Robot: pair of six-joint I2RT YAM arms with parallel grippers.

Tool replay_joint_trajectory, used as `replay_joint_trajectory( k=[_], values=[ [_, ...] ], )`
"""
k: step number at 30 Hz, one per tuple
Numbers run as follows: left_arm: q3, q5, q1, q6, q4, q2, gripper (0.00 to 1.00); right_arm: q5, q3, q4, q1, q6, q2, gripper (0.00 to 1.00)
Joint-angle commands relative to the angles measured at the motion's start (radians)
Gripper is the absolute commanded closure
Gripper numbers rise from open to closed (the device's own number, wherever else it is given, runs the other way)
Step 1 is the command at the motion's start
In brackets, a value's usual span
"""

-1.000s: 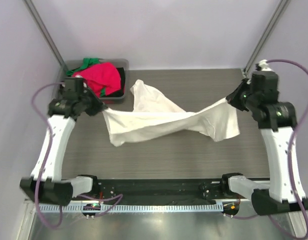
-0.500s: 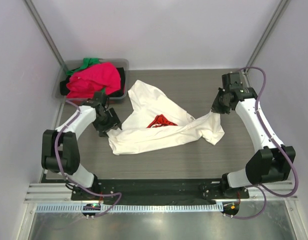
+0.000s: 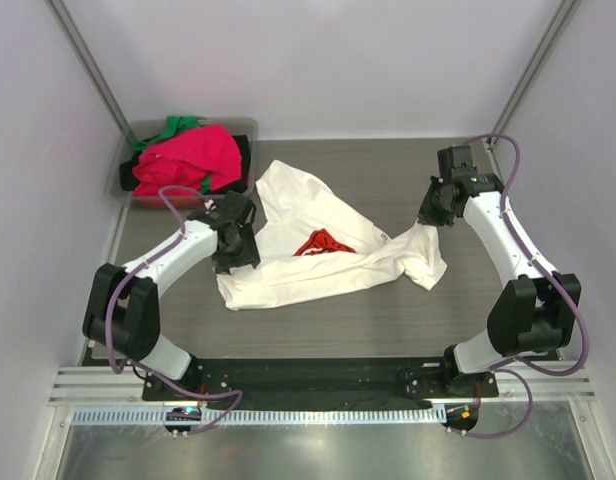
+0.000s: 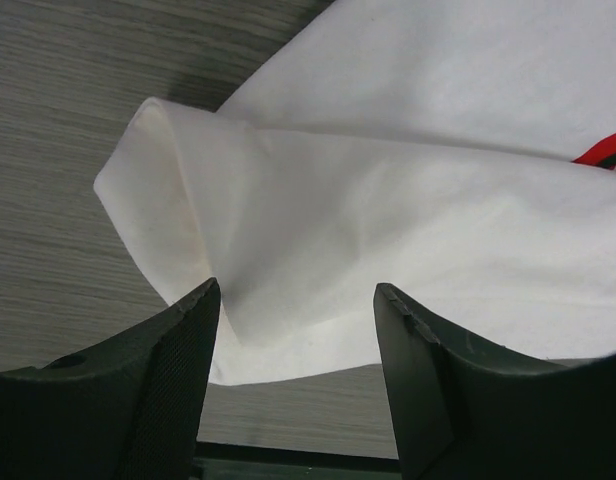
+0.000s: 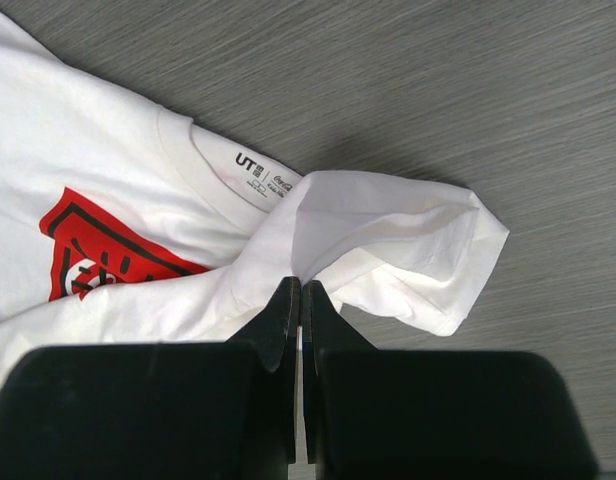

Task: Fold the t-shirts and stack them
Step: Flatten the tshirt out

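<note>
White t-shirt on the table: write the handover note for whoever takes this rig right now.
Left tool: open, low over a folded edge of the white cloth t-shirt with a red print.
Right tool: shut, apparently pinching a fold of that shirt near a sleeve.
The shirt lies crumpled and unfolded on the dark wood-grain table. A bright pink-red tee and a green tee sit heaped in the grey plastic bin.
Done: nothing folded or stacked.
Left: flatten and fold this shirt, then the rest.
</note>
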Motion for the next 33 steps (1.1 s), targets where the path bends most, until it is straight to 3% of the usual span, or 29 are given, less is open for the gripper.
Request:
replay_joint_trajectory(
  k=[1,10,12,13,16,17,23,24,28,29,31,32,33],
  values=[
    [-0.014,-0.063,-0.022,-0.014,-0.013,-0.030,0.36,0.003,-0.013,0.026,-0.002,-0.018,-0.039,0.99],
    [-0.057,-0.021,-0.034,-0.094,-0.030,-0.055,0.37,0.006,-0.036,0.025,-0.002,-0.021,-0.051,0.99],
    [-0.065,-0.018,-0.037,-0.101,-0.010,-0.062,0.41,0.006,-0.044,0.025,-0.002,-0.021,-0.051,0.99],
    [-0.066,-0.018,-0.039,-0.101,-0.004,-0.059,0.46,0.004,-0.045,0.025,0.000,-0.019,-0.050,0.99],
    [-0.053,-0.014,-0.039,-0.092,0.030,-0.032,0.74,0.000,-0.051,0.026,-0.002,-0.018,-0.048,0.99],
    [-0.042,-0.026,-0.037,-0.088,0.028,-0.024,0.99,0.001,-0.051,0.025,-0.002,-0.019,-0.050,0.99],
    [0.281,-0.213,-0.002,-0.039,-0.128,0.022,1.00,0.024,-0.019,0.014,0.000,-0.030,-0.053,0.99],
    [0.391,-0.201,0.021,-0.032,-0.145,0.045,1.00,0.021,-0.012,0.013,-0.002,-0.027,-0.051,0.99],
    [0.588,-0.088,0.151,-0.017,-0.199,0.230,1.00,0.003,0.019,0.006,0.000,-0.016,-0.025,0.99],
    [0.630,-0.052,0.195,-0.008,-0.200,0.308,0.91,0.000,0.027,0.003,-0.002,-0.015,-0.022,0.99],
    [0.679,0.084,0.225,0.009,-0.258,0.398,0.62,-0.011,0.036,-0.003,-0.002,-0.018,-0.021,0.99],
    [0.688,0.100,0.222,0.027,-0.262,0.433,0.32,-0.011,0.039,-0.009,0.000,-0.021,-0.021,0.99],
    [0.657,0.109,0.219,0.028,-0.253,0.430,0.24,-0.010,0.041,-0.012,0.000,-0.028,-0.025,0.99]
  ],
)
